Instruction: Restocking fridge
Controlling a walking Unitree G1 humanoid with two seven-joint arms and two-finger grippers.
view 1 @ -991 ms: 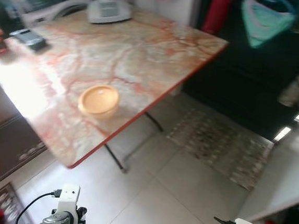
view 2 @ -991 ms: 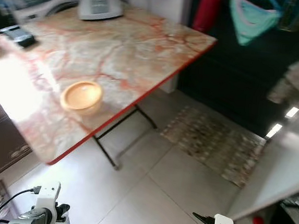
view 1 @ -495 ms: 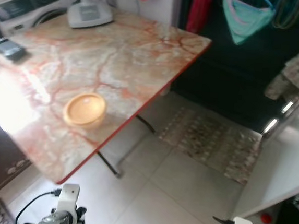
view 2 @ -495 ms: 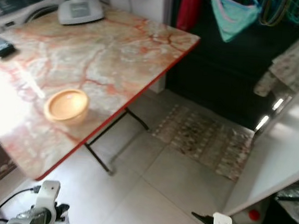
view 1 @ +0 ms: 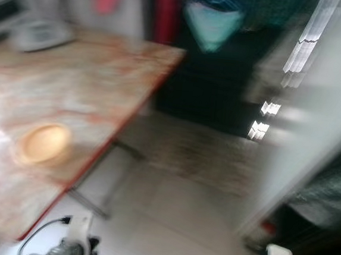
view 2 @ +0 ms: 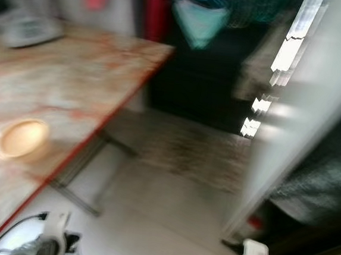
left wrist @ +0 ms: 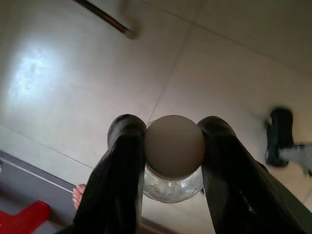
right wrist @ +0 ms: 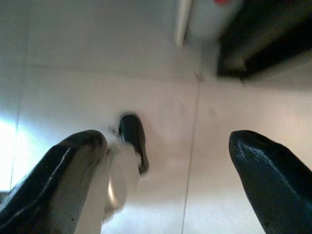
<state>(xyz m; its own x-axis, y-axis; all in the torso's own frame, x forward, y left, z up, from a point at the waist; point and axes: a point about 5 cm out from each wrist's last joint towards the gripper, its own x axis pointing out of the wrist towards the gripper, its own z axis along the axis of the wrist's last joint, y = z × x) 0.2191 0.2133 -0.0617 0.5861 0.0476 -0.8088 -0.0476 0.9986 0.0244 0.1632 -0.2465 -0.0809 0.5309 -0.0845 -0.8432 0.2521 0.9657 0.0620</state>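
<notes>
Between the left gripper [left wrist: 173,146] fingers: one clear jar [left wrist: 174,171] with a pale round lid, pinched at the neck, carried low over the tiled floor [left wrist: 234,63]. Right gripper [right wrist: 168,161]: spread wide, holding nothing. Beside: marble-top table [view 1: 73,77] with tan bowl [view 1: 42,142]; white fridge door [view 1: 315,116] ajar. Risk: head views are blurred, so the jar could slip or clip the door edge.

You have one marble-patterned bench [view 1: 73,77] and on it one tan bowl [view 1: 42,142] at 9 o'clock and one white appliance [view 1: 38,34] at 10 o'clock. One patterned rug [view 2: 186,150] lies on the floor. One clear jar with a grey lid [left wrist: 174,146] sits between two black fingers [left wrist: 119,170].
</notes>
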